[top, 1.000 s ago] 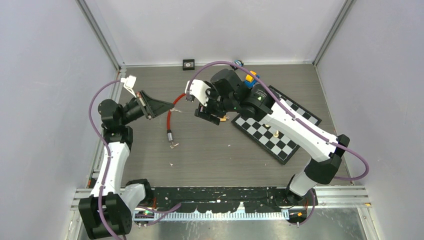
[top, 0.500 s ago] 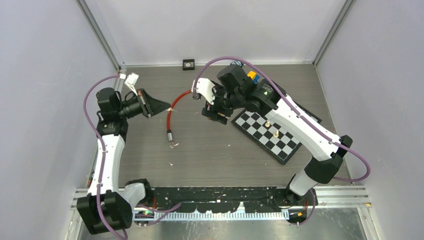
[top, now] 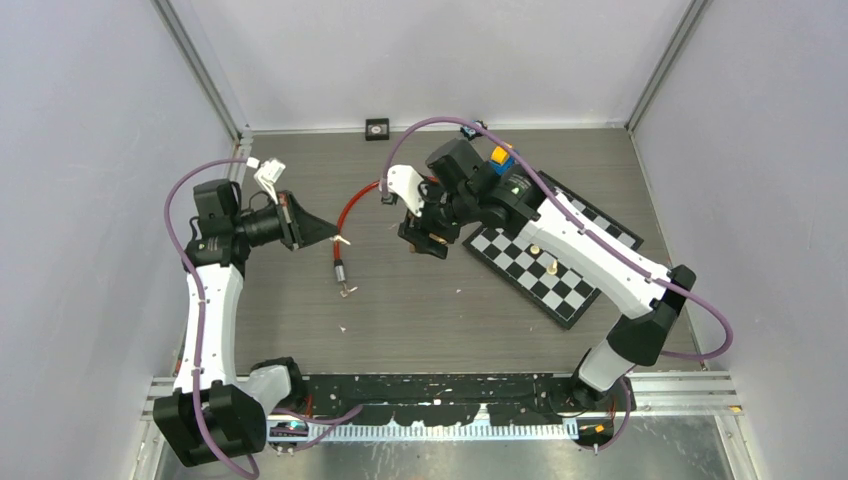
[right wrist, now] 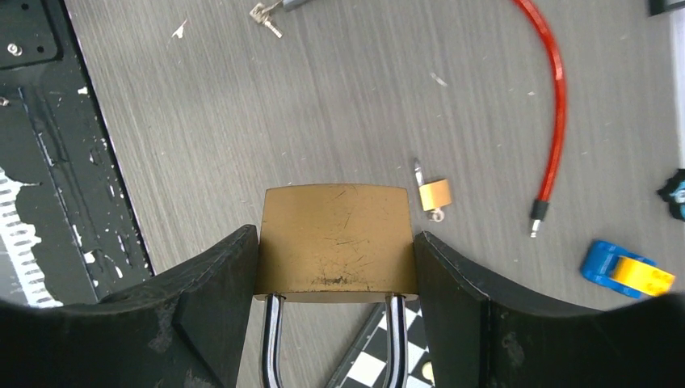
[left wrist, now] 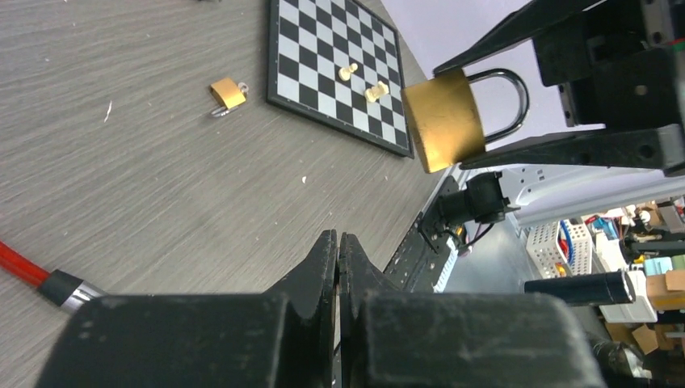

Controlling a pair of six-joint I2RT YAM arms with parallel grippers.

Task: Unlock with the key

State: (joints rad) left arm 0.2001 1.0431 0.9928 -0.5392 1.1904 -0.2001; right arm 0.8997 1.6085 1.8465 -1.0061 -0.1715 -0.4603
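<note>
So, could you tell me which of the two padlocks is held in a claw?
The large brass padlock, gripped by the right claw; the small padlock lies on the table.

The left gripper (left wrist: 338, 271) has its two black fingers pressed tight together. Up in the air, the right gripper (left wrist: 472, 117) holds a big gold padlock (left wrist: 443, 120) by its sides. On the grey table (left wrist: 161, 186) lie a small gold padlock (left wrist: 228, 94), a chessboard (left wrist: 323, 48) with two little pieces (left wrist: 376, 91), and a red cable (left wrist: 20, 271).

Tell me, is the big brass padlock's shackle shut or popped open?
Shut: both legs of the shackle sit down in the brass padlock body, and the left wrist view shows the loop closed too.
</note>
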